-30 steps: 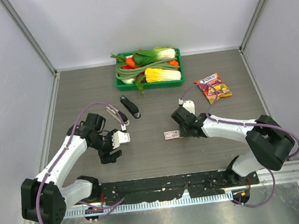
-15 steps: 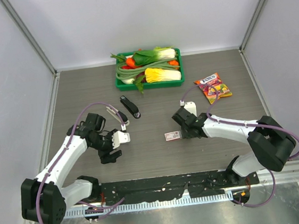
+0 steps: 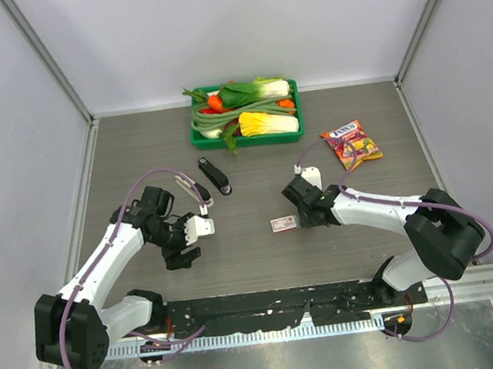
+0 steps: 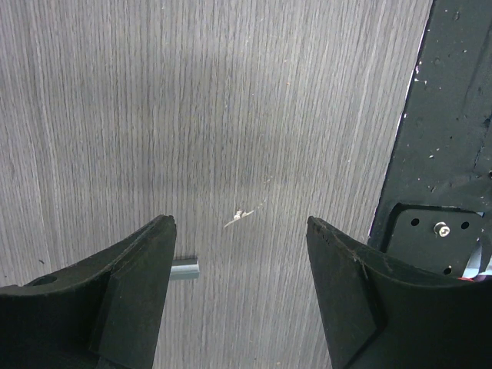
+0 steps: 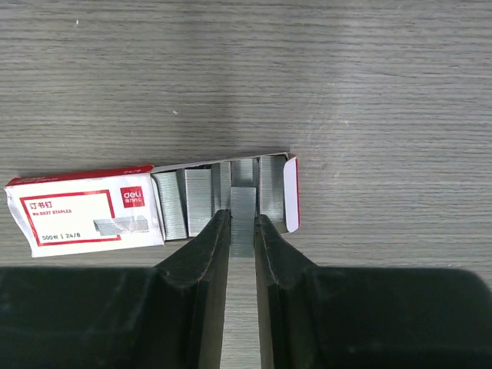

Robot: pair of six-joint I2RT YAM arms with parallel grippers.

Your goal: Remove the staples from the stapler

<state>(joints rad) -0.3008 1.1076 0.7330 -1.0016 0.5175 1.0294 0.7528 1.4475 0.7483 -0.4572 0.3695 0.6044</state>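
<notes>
Looking down from above, you have a grey wood-grain table (image 3: 263, 262) with both arms reaching out over it. Your right gripper (image 5: 243, 221) sits low near the middle of the table, its jaws clamped on a staple strip (image 5: 243, 207). That strip stands at the open end of a small red-and-white staple box (image 5: 84, 211), which lies flat on the table. More silver staple rows (image 5: 184, 201) fill the box's open tray beside the strip.

Your left gripper (image 4: 240, 227) hangs over bare table on the left side, jaws wide apart and holding nothing. Below it, a loose staple piece (image 4: 184, 267) lies just beside the left finger, and a tiny bent wire (image 4: 244, 217) lies between the fingers.

The black stapler (image 3: 214, 175) rests on the table farther out, between the two arms and apart from both grippers. A green tray (image 3: 196, 141) of vegetables stands at the far edge. A bright snack bag (image 3: 353, 144) lies to its right.
</notes>
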